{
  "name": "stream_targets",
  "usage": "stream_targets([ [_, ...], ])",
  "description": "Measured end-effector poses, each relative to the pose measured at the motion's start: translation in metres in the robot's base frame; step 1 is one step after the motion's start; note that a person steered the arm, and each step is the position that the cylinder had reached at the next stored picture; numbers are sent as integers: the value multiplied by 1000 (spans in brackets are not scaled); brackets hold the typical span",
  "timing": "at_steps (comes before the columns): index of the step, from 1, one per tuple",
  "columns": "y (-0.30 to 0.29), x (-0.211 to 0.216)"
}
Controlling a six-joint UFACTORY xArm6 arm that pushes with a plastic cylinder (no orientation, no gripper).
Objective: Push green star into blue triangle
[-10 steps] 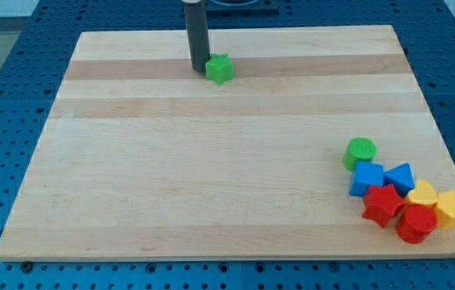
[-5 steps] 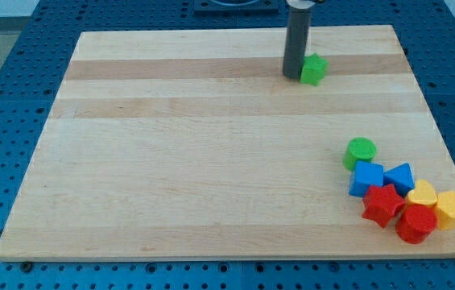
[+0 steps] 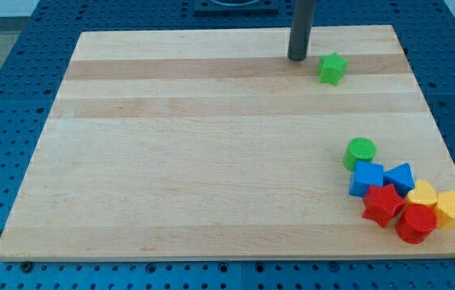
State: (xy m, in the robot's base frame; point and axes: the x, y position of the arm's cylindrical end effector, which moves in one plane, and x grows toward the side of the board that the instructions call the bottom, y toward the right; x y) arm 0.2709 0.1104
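The green star (image 3: 332,68) lies on the wooden board near the view's top right. My tip (image 3: 297,58) stands just to its upper left, apart from it by a small gap. The blue triangle (image 3: 399,176) sits in a cluster of blocks at the view's lower right, far below the star.
The cluster at the lower right holds a green round block (image 3: 361,151), a blue cube-like block (image 3: 366,178), a red star (image 3: 383,204), a red block (image 3: 415,223), and two yellow blocks (image 3: 423,193) (image 3: 452,208). The board's right edge (image 3: 435,129) runs close by.
The green star slid far to the right along the top of the board, pushed by my tip. Now the tip has drawn back slightly up and left, off the star.
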Motion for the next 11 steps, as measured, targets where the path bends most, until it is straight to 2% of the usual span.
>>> stream_targets([
  [2, 48, 11],
  [8, 38, 113],
  [11, 68, 145],
])
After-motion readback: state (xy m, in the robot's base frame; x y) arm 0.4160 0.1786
